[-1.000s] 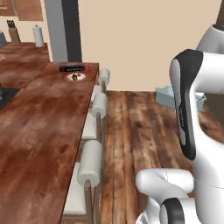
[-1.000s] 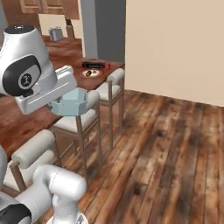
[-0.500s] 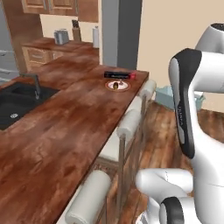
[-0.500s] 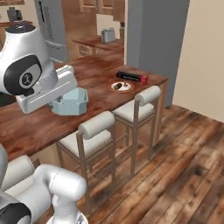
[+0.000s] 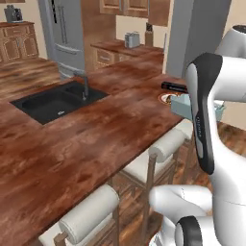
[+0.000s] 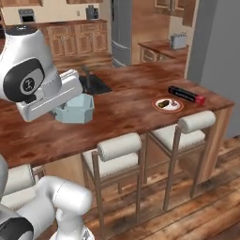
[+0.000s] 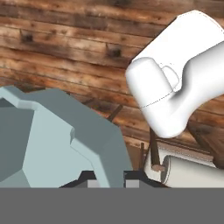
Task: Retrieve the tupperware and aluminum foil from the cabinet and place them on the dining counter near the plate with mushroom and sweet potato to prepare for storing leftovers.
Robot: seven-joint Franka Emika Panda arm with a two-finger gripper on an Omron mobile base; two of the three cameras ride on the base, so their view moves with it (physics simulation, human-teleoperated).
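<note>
The pale blue tupperware (image 6: 77,109) hangs over the dining counter (image 6: 126,108), held at the end of my arm. In the hand view the tupperware (image 7: 52,135) looms large, and my gripper (image 7: 108,177) is shut on its wall, one dark fingertip on each side. In the left base view my arm hides most of the tupperware (image 5: 181,106). The aluminum foil (image 6: 186,94) lies near the counter's far right end, just behind the plate (image 6: 167,104) of food. Both also show past my arm as the aluminum foil (image 5: 173,87) and plate (image 5: 165,98). Wooden cabinets are in view in the background.
A black sink (image 5: 53,102) with a faucet (image 5: 85,85) is set into the counter. White-cushioned stools (image 6: 117,152) line the near edge over the wood floor. A grey fridge (image 5: 65,29) and a toaster (image 5: 131,39) stand behind.
The whole picture has shifted as the base moved: the sink has come into view and the foil and plate now lie to the right. The tupperware stays in my gripper.
</note>
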